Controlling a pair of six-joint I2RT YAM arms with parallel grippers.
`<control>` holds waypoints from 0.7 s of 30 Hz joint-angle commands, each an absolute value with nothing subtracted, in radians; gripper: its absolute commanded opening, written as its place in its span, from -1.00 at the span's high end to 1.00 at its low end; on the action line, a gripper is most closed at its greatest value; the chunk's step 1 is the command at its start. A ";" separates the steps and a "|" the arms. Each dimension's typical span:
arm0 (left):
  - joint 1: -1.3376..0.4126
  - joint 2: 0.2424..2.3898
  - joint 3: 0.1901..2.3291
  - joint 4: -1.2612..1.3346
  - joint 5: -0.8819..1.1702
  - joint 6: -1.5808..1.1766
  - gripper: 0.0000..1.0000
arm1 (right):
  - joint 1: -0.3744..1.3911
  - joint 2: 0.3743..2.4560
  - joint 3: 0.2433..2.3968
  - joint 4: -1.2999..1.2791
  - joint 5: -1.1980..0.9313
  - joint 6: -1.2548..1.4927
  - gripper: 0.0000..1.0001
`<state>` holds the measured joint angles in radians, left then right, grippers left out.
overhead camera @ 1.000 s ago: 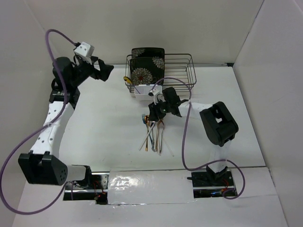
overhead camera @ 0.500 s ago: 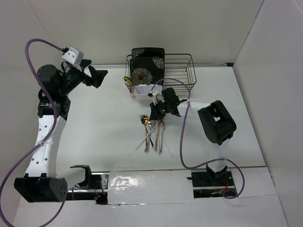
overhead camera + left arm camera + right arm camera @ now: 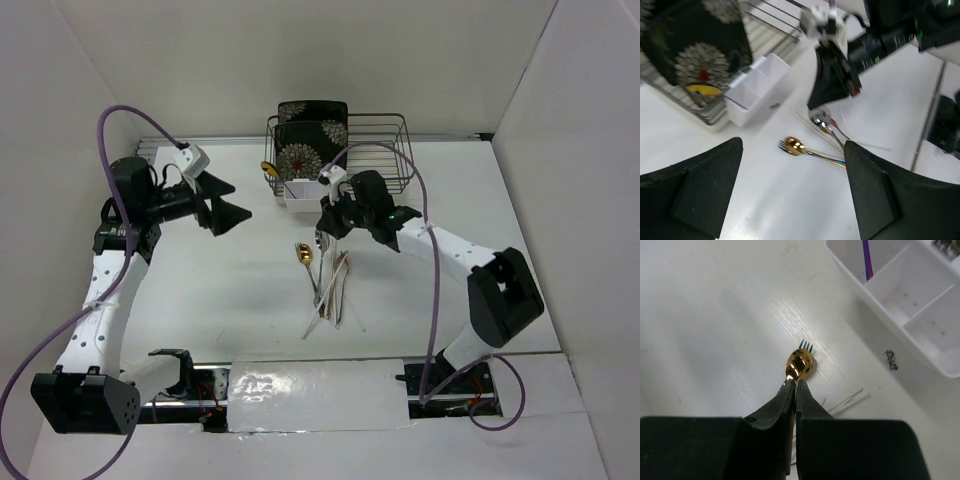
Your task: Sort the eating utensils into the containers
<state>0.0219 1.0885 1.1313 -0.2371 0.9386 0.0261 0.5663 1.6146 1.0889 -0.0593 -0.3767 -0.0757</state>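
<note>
The eating utensils lie in a loose pile (image 3: 328, 288) mid-table. A gold spoon (image 3: 303, 254) (image 3: 794, 146) (image 3: 800, 364) rests over a small blue fork (image 3: 805, 345). Beside them are thin chopsticks (image 3: 850, 400). The white caddy (image 3: 300, 196) (image 3: 757, 87) (image 3: 910, 300) stands against the wire rack. My right gripper (image 3: 325, 236) (image 3: 796, 383) is shut just above the pile's far end, and a silver spoon is held between its tips. My left gripper (image 3: 226, 212) (image 3: 793, 150) hangs open left of the pile and faces it.
The grey wire rack (image 3: 385, 150) at the back holds a black floral plate (image 3: 312, 140) (image 3: 687, 47). A yellow piece (image 3: 267, 168) (image 3: 702, 90) sits at the rack's left corner. A purple-blue stick (image 3: 867, 260) stands in one caddy compartment. White walls close in the table.
My right gripper has gone from half open to shut while that arm rose over the pile's far end. The left gripper swung down and right toward the middle.
</note>
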 commanded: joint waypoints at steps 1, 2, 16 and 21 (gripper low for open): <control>0.006 1.081 1.129 -0.316 1.089 0.132 -0.84 | 0.581 1.502 1.143 -0.051 -0.392 -0.066 1.00; 0.006 1.089 1.129 -0.340 1.119 0.158 -0.83 | 0.587 1.488 1.164 -0.042 -0.403 -0.064 1.00; -0.130 1.198 1.157 -0.282 1.230 0.213 -0.75 | 0.721 1.347 1.311 0.023 -0.511 -0.071 1.00; -0.186 1.265 1.239 -0.331 1.204 0.242 -0.67 | 0.775 1.342 1.330 0.022 -0.520 -0.071 1.00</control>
